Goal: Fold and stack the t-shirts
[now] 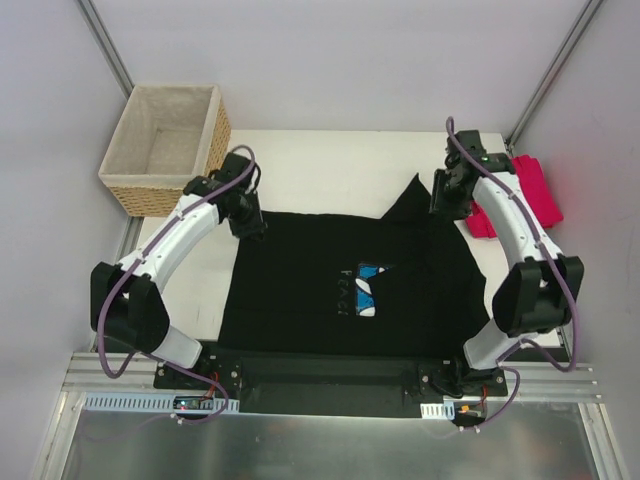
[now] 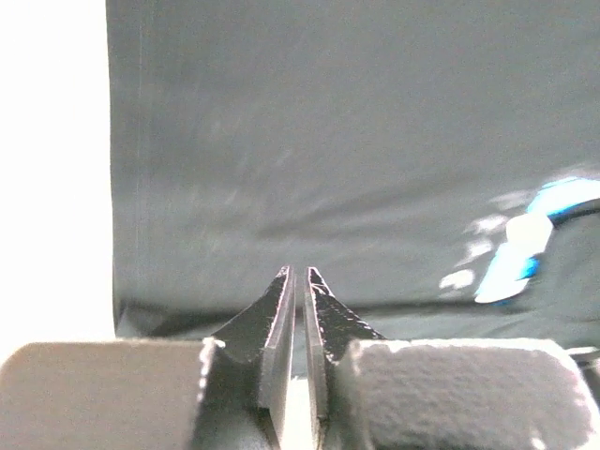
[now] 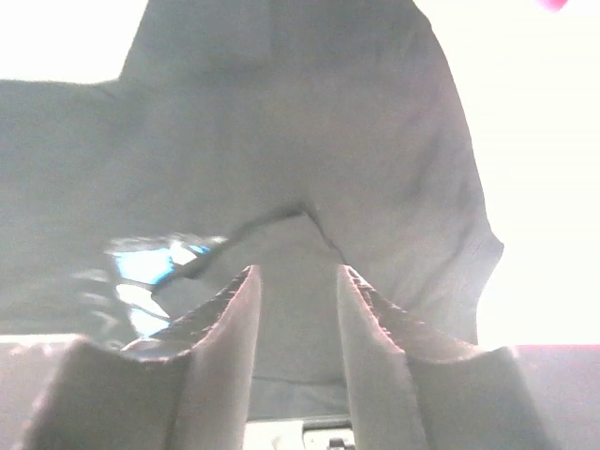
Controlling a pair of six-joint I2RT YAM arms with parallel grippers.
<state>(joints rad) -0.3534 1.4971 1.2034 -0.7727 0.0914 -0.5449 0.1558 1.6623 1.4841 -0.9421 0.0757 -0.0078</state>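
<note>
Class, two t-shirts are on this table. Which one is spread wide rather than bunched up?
The black cloth t-shirt with the blue print, covering the table's middle; the pinkish-red cloth t-shirt sits bunched at the right edge.

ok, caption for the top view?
Black t-shirt between left tool and right tool; pinkish-red t-shirt right, wicker basket far left.

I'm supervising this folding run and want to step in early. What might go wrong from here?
A sleeve of the black shirt pokes out at the far edge; the next fold may trap a lump. The open right gripper sits by the red shirt and might drag it. The left gripper is near the basket and may nudge it.
</note>
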